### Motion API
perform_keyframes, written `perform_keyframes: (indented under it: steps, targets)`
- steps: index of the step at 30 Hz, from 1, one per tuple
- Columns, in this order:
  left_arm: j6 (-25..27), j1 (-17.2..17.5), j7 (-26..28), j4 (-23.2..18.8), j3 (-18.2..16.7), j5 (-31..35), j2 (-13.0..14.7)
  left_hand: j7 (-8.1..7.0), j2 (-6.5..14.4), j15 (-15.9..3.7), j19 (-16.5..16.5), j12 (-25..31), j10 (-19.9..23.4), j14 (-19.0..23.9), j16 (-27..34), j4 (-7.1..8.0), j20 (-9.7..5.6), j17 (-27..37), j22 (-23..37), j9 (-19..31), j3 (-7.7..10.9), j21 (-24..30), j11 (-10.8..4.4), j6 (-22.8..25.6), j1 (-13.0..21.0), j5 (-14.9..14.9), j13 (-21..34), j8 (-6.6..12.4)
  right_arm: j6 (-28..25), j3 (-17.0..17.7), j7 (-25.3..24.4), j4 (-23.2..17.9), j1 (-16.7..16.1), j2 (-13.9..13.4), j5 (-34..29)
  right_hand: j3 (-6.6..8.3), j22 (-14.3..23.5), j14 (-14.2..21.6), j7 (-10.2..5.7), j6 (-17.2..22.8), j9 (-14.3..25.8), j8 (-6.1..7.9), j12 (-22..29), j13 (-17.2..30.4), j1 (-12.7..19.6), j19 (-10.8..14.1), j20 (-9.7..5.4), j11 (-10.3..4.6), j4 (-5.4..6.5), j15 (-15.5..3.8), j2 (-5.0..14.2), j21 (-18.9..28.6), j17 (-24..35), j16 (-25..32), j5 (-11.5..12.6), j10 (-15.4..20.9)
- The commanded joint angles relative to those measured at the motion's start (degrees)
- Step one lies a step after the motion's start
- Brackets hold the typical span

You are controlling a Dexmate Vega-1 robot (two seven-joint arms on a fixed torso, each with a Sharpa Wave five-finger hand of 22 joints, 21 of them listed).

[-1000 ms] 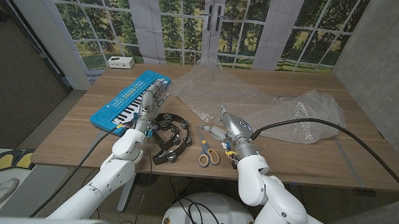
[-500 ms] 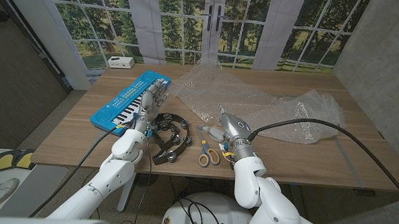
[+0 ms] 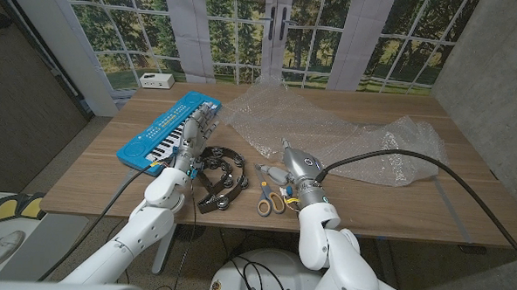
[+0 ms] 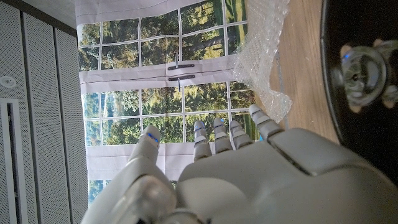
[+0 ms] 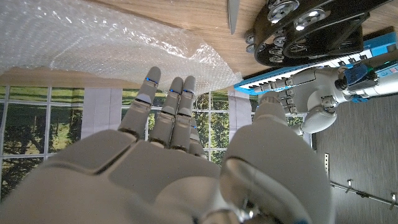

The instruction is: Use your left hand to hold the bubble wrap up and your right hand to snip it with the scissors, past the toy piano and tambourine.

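The bubble wrap [image 3: 329,131] sprawls on the worktop [image 3: 91,168] at one o'clock of the empty right hand [image 3: 294,171], fingers [image 5: 163,106] apart above the scissors [image 3: 270,196]; left hand [image 3: 198,129] likewise spread, holding nothing.

table [image 3: 108,178]: wooden, spanning the middle of the frame
toy piano [image 3: 158,134]: blue, left of centre, lying diagonally
tambourine [image 3: 219,178]: black, centre-left, near the front edge
scissors [image 3: 268,194]: yellow-handled, lower centre, just right of the tambourine
bubble wrap [image 3: 346,136]: clear sheet, crumpled, centre to right
white box [image 3: 156,80]: upper left, far corner
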Motion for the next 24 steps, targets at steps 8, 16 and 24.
perform_keyframes:
  steps: [8, 16, 24]
  targets:
    - [-0.1, 0.1, -0.1, 0.1, 0.0, -0.1, 0.0, 0.1, -0.2, -0.21, -0.2, -0.2, 0.0, -0.4, 0.0, -0.1, 0.0, 0.2, 0.2, 0.2, -0.09, -0.1, -0.17, 0.0, 0.2, 0.3, 0.1, -0.1, 1.6, -0.4, 2.2, 4.2, -2.0, 3.7, -8.7, 0.94, 0.4, 5.9, 1.43, 2.6, 0.2, 0.52, 1.2, 0.4, 1.3, 5.8, -3.23, -1.46, -0.18, -2.48, 0.29, 1.6, 1.3, 3.0, 0.2, 4.5]
    - [-0.2, 0.1, -0.2, 0.3, 0.0, -0.1, -0.1, 0.07, -0.2, -0.22, -0.2, -0.2, 0.0, -0.4, 0.0, -0.09, -0.03, 0.2, 0.2, 0.2, -0.1, -0.1, -0.15, 0.1, 0.2, 0.4, 0.1, -0.06, 3.1, 0.8, 3.7, 5.6, -3.7, 5.3, -12.4, 1.16, 0.4, 7.2, 1.73, 3.6, 0.2, 0.73, 1.5, 0.4, 1.7, 6.5, -3.39, -1.57, -0.29, -2.51, 0.32, 1.7, 1.5, 3.5, 0.0, 6.0]
    - [-0.2, 0.1, -0.2, 0.5, 0.0, -0.2, -0.1, 0.05, -0.2, -0.17, -0.2, -0.2, -0.1, -0.4, 0.0, -0.09, -0.02, 0.2, 0.2, 0.2, -0.11, -0.1, -0.09, 0.0, 0.2, 0.3, 0.1, -0.09, 4.0, 1.6, 8.1, 7.3, -4.6, 7.3, -17.4, 0.84, 0.4, 7.1, 2.21, 3.7, 0.2, 0.62, 1.4, 0.5, 0.9, 6.6, -3.21, -1.14, 0.12, -2.28, 0.0, 1.6, 1.4, 3.3, -0.1, 6.3]
